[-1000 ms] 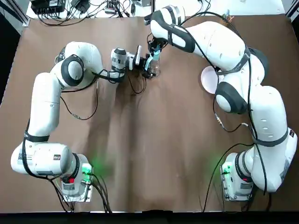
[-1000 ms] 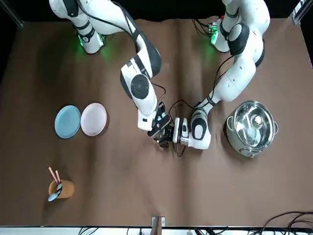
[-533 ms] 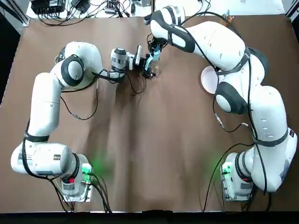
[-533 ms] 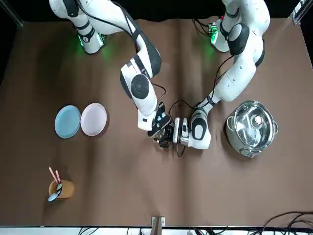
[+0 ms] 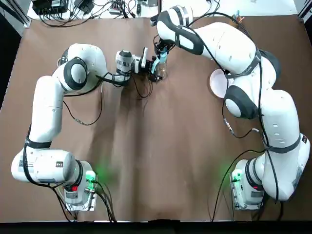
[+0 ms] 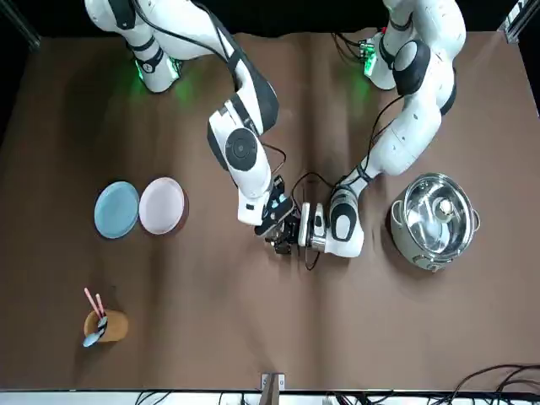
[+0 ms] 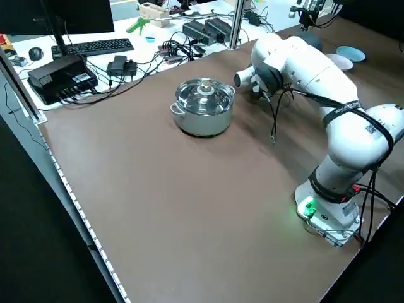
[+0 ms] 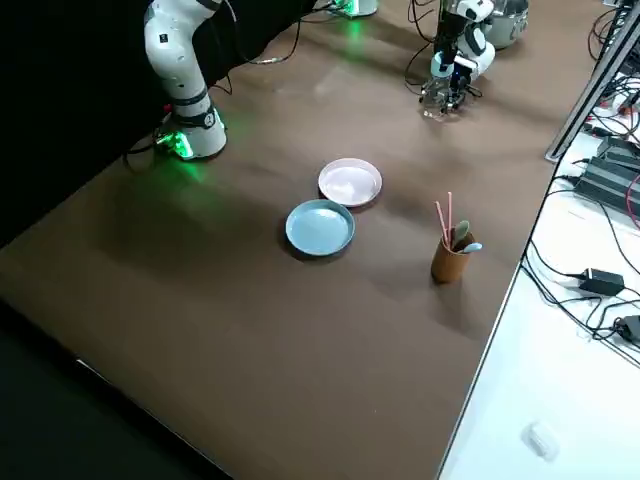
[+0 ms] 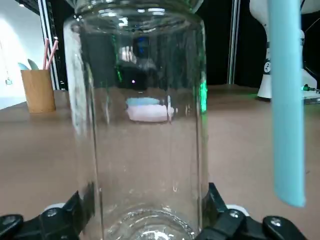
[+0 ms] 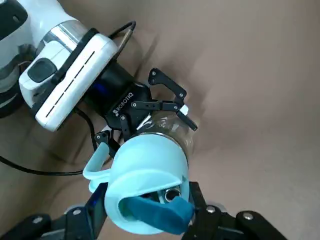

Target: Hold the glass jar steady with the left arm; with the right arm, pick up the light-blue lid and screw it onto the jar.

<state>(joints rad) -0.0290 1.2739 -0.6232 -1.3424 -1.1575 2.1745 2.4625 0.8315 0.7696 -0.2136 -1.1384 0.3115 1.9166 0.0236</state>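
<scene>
Left claw [image 5: 155, 71] lies level, clamped; right claw [image 5: 160, 56] points down just above it, clamped too.

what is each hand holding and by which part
The left hand grips the jar low on its body, a finger on each side. The right hand holds the lid by its sides, above the jar.

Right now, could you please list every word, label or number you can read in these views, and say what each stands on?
"ROBOTIQ": on the black body of the left end effector, which grips the glass jar.
Nothing else is legible; any markings on the keyboard and the other desk electronics are too small to read.
</scene>
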